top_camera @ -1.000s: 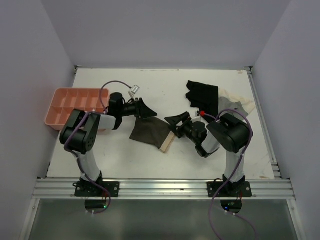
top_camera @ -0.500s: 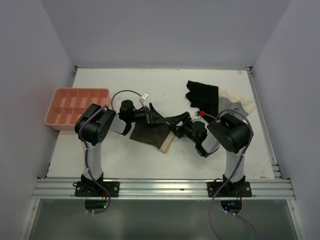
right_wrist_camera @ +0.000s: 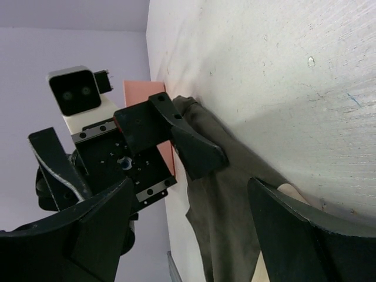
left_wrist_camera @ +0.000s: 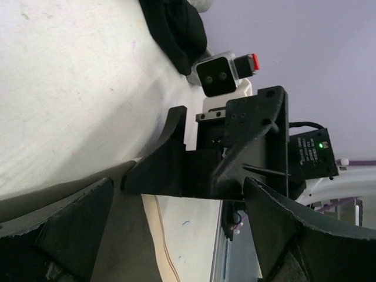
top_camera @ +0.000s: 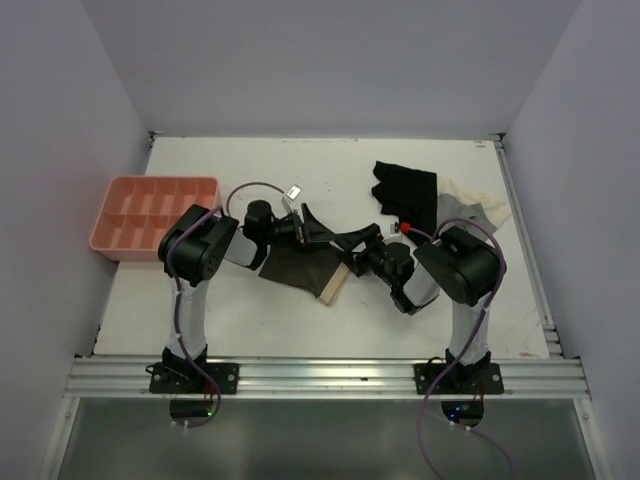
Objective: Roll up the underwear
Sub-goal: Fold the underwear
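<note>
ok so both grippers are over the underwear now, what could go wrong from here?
1. Collision: the left gripper and right gripper, both open, face each other tip to tip over the far edge of the underwear; closing in further could knock fingers.
2. Bad grasp: neither holds the cloth yet, and it lies wrinkled, so a pinch may catch only part and drag it rather than roll it.
3. The black garment lies close behind the right gripper; a pull back might snag it.

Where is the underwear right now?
In the top view the underwear lies at centre, just on the near side of the left gripper and right gripper, right of the tray.
</note>
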Controlling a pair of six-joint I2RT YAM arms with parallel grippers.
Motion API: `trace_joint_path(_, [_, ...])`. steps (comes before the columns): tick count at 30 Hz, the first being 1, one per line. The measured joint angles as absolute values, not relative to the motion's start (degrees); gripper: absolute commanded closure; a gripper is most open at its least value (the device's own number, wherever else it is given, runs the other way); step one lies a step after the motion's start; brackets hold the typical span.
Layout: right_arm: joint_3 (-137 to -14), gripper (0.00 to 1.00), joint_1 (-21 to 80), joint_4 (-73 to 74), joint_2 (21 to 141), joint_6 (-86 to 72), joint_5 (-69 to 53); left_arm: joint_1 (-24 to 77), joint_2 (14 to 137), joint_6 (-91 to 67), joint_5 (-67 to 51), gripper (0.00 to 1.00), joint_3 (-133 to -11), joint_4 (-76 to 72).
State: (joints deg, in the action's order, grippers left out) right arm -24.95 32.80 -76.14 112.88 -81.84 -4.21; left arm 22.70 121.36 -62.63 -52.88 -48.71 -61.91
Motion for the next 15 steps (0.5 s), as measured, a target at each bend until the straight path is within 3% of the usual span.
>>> trace_joint_path(9, [-24.93,0.19,32.60,-76.27,113.34,-82.94,-4.16,22.92,121.80,-63.37,-48.51,0.02,-49.41,-57.06])
trace_joint_path(11, [-24.73,0.23,32.60,-76.38,113.40,-82.94,-4.01,22.94,121.38,-63.48,-47.51,0.00,-49.76,-55.29])
trace_joint_path(13, [-24.29,0.36,32.60,-76.47,113.54,-82.89,-3.90,22.94,121.03,-63.55,-46.61,0.03,-49.95,-53.98])
trace_joint_path(15, [-23.66,0.40,32.60,-76.16,113.73,-82.98,-3.68,22.94,120.79,-63.81,-45.78,0.06,-50.04,-52.88])
